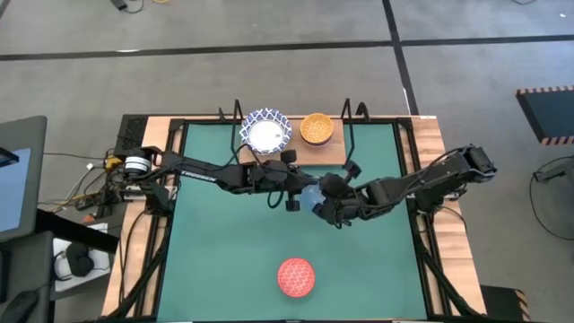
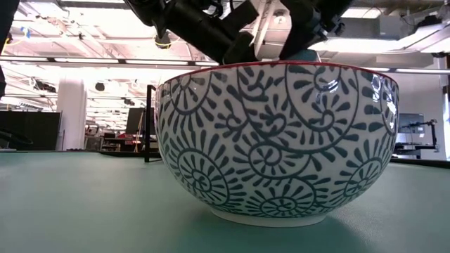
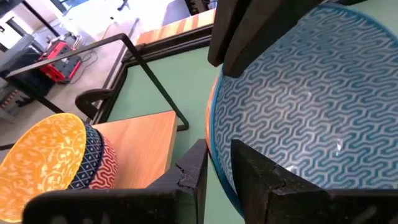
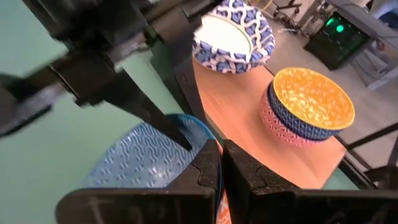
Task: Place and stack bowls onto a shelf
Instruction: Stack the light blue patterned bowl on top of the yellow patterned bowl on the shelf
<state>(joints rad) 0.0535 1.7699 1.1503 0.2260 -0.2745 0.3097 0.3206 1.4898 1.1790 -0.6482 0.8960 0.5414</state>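
A light blue bowl (image 1: 311, 197) with a wavy pattern hangs over the middle of the green mat, at my two grippers. My left gripper (image 1: 291, 193) is around its far rim, not quite shut, and my right gripper (image 1: 330, 205) is shut on the far rim close beside it. At the far edge stands the wooden shelf (image 1: 296, 148). It carries a white bowl with a blue patterned rim (image 1: 265, 132) and a yellow-orange bowl (image 1: 316, 128) nested in a red-patterned one (image 4: 273, 127). A red bowl (image 1: 296, 276) rests on its foot near the mat's near edge. My left gripper (image 3: 217, 155) is around the light blue bowl's rim (image 3: 214, 134), one finger (image 3: 261, 171) inside the bowl and one (image 3: 193, 168) outside. It comes level from the table's left. My right gripper (image 4: 221, 158) pinches the same side of the rim (image 4: 211, 140) between its two fingers, coming from the table's right. The bowl is held off the mat.
The red bowl (image 2: 278, 140) fills the low view, its outside white with dark spiral patterns. Black wire posts (image 1: 348, 112) rise at the shelf's ends. Bare board (image 4: 236, 99) lies on the shelf beside the yellow-orange stack. Open mat (image 1: 215, 251) spreads to the near left.
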